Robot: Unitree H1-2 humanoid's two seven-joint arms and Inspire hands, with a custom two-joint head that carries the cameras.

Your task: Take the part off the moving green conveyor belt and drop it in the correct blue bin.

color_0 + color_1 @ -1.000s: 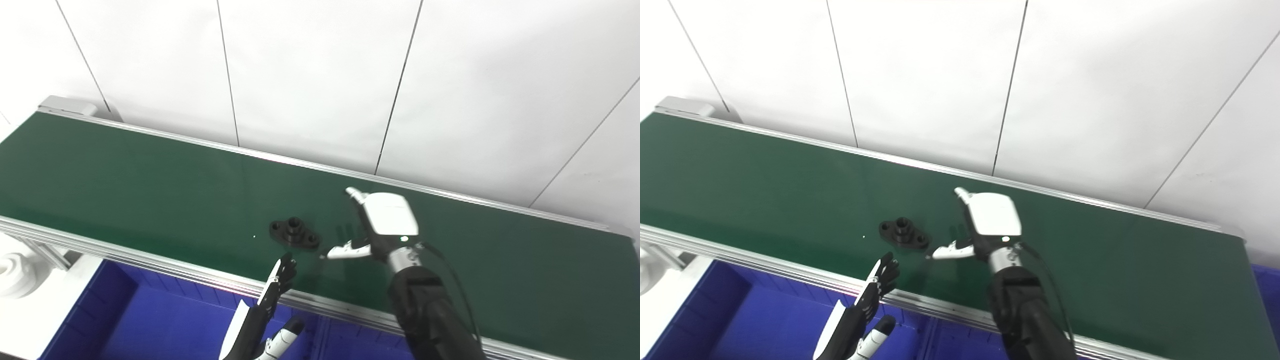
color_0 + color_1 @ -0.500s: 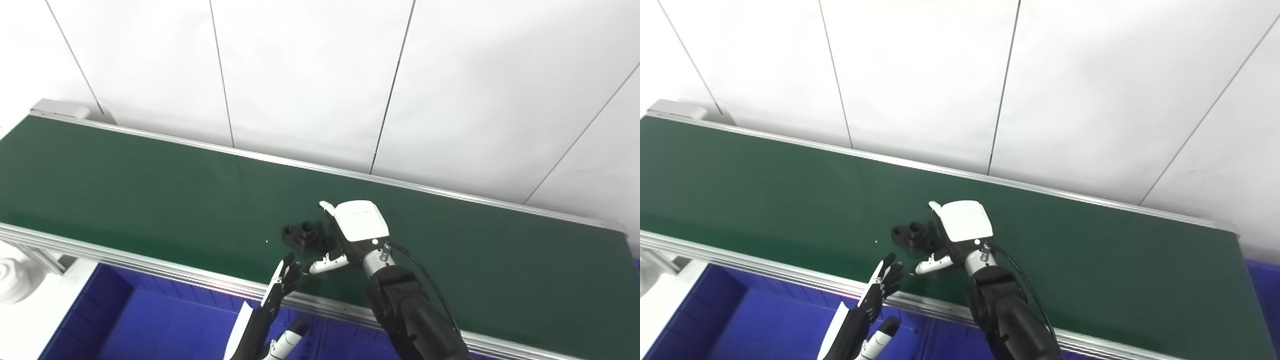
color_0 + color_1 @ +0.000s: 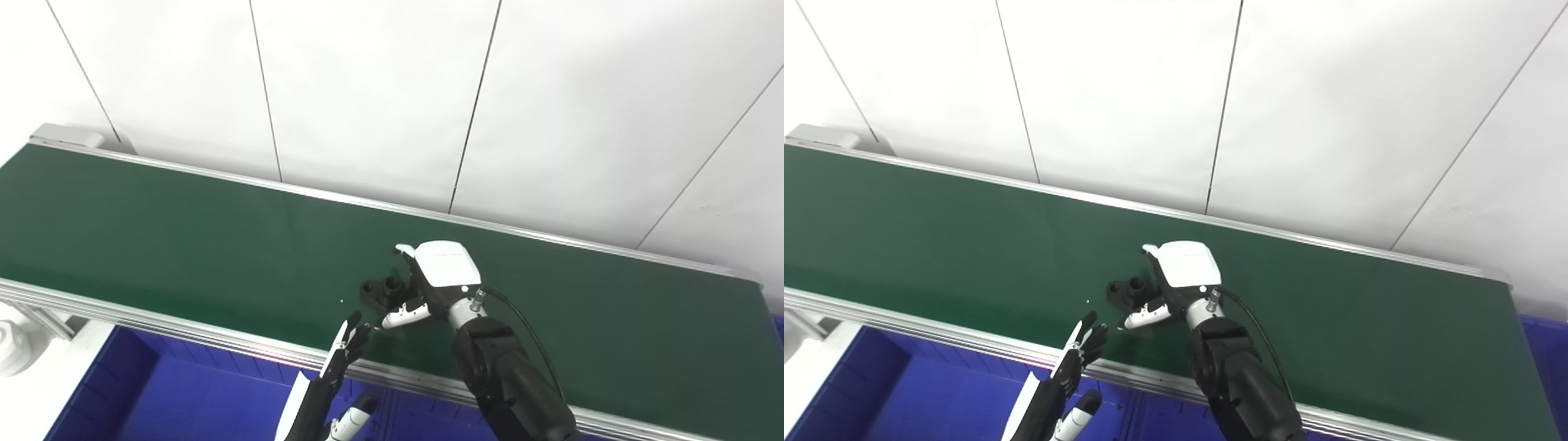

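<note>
Black flanged part (image 3: pixel 381 289) on green conveyor belt (image 3: pixel 184 245), right hand (image 3: pixel 429 285) curled against it, grip unclear. Left hand (image 3: pixel 334 380) open, empty, above blue bin (image 3: pixel 153 398); bin contents not visible.

Left eye view: from the robot's head, above the near side, looking down and forward across the green conveyor belt (image 3: pixel 184 226) to the white wall (image 3: pixel 367 92).
Right eye view: same height and facing, set slightly to the right.
Nearness: middling; both arms enter from the bottom edge.
Shared: belt, wall, blue bin (image 3: pixel 937 398) at the near left, both hands.
</note>
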